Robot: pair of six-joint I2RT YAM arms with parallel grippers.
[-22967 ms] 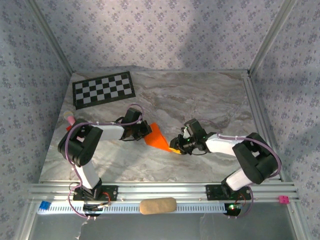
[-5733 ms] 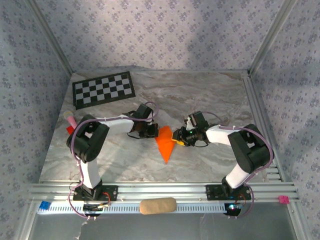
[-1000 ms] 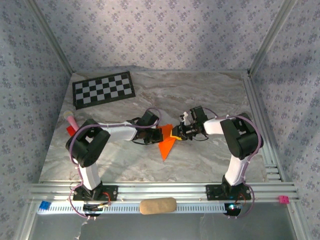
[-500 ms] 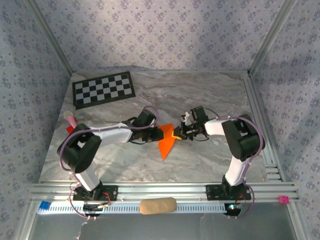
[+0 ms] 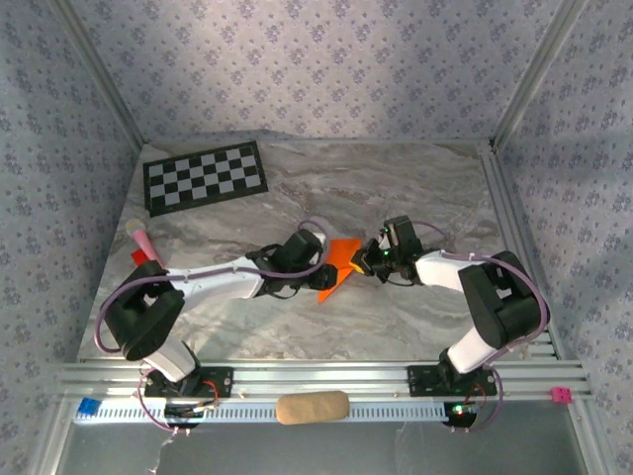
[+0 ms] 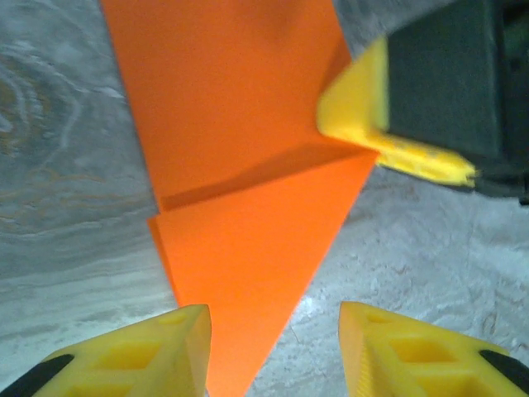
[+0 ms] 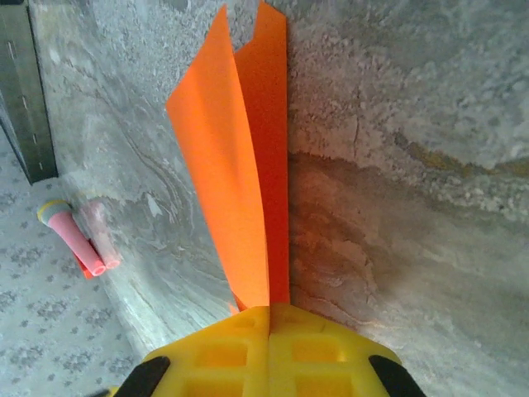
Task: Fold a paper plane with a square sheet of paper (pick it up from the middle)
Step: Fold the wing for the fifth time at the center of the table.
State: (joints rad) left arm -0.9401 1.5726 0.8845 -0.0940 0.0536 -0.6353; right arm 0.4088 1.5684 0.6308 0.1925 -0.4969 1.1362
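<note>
The square sheet of paper [image 5: 338, 263] is bright orange and folded into a narrow pointed shape. In the top view it lies at the table's middle, with its tip toward the near left. My right gripper [image 5: 368, 259] is shut on the sheet's wide right end. In the right wrist view the yellow fingers [image 7: 270, 318] pinch two orange layers [image 7: 235, 165] that splay apart beyond them. My left gripper [image 6: 273, 351] stands open, one yellow finger on each side of the sheet's pointed tip [image 6: 248, 273], not clamping it. The right gripper's yellow finger [image 6: 364, 107] shows at the sheet's edge.
A black-and-white checkerboard sheet [image 5: 206, 176] lies at the far left. A small red and pink object [image 5: 138, 243] sits by the left edge, also visible from the right wrist [image 7: 78, 240]. A tan pad [image 5: 313, 407] rests on the front rail. Metal rails border the right side [image 5: 514, 228].
My left gripper opened and let go of the orange sheet, and its arm stretched farther right. My right gripper closed on the sheet and drew it slightly right, turning it.
</note>
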